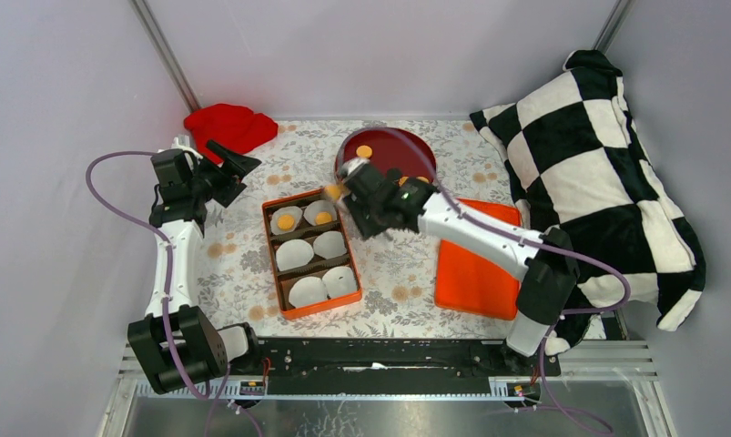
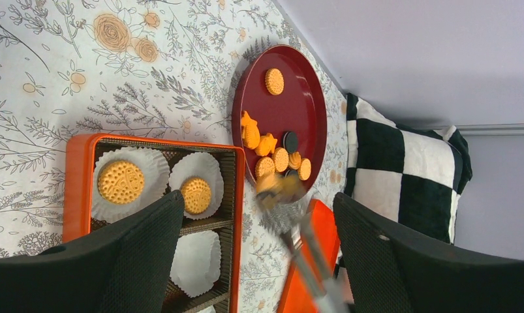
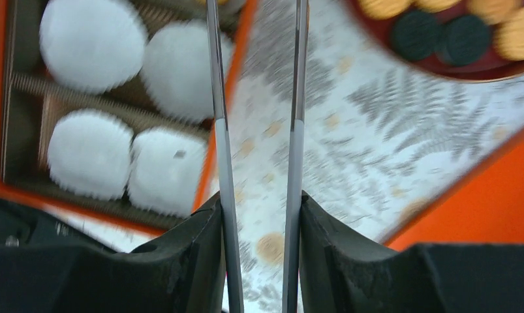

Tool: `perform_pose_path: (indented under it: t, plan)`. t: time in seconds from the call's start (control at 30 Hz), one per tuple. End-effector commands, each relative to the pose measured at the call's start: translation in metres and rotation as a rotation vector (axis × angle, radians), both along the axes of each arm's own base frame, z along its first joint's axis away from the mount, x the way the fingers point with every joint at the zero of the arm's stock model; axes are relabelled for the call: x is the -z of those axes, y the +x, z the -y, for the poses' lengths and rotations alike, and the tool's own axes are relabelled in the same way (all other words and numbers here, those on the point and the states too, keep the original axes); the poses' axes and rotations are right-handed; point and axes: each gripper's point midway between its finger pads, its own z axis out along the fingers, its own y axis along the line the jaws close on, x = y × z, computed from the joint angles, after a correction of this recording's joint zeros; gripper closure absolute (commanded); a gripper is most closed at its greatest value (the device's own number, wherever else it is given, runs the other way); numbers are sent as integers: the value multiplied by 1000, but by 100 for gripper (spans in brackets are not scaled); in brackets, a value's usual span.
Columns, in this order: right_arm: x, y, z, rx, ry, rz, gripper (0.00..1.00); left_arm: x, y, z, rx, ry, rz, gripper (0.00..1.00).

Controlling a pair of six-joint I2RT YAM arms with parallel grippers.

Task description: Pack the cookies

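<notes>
An orange box (image 1: 311,309) holds six white paper cups; the two far cups each hold an orange cookie (image 1: 286,220) (image 2: 121,181). A dark red plate (image 1: 398,150) behind it carries several more orange cookies (image 2: 275,153) and black ones (image 3: 416,32). My right gripper (image 1: 377,205) (image 3: 259,208) is shut on metal tongs (image 3: 220,98). The tongs' tip pinches a blurred orange cookie (image 2: 278,188) between the plate and the box's far right corner. My left gripper (image 1: 234,168) (image 2: 259,195) is open and empty, above the table left of the box.
A flat orange lid (image 1: 475,264) lies right of the box under my right arm. A red cloth (image 1: 229,123) sits at the far left corner. A black-and-white checked pillow (image 1: 598,182) fills the right side. Grey walls close in the table.
</notes>
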Motion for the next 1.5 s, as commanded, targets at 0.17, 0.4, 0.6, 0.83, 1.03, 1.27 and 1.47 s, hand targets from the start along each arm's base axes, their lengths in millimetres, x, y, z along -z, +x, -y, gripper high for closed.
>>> perform_pose_path:
  t: [0.17,0.4,0.6,0.83,1.03,1.27,1.47]
  plan:
    - [23,-78,-20,-142,6,-112,92,-3,-1,-2,0,16,26,12]
    - [44,-92,-12,-134,-24,-154,92,-1,-3,-2,0,17,20,12]
    - [41,-89,-11,-120,-20,-135,67,-2,-2,1,17,11,32,11]
    - [23,-87,-19,-117,29,-110,54,-10,-5,3,33,23,57,10]
    - [11,-88,-17,-116,43,-101,49,-10,-6,6,50,15,58,10]
    - [0,-78,-9,-66,33,-39,49,-12,-8,8,60,9,66,10]
    - [-32,-36,2,39,-39,156,43,-16,-8,10,67,1,78,10]
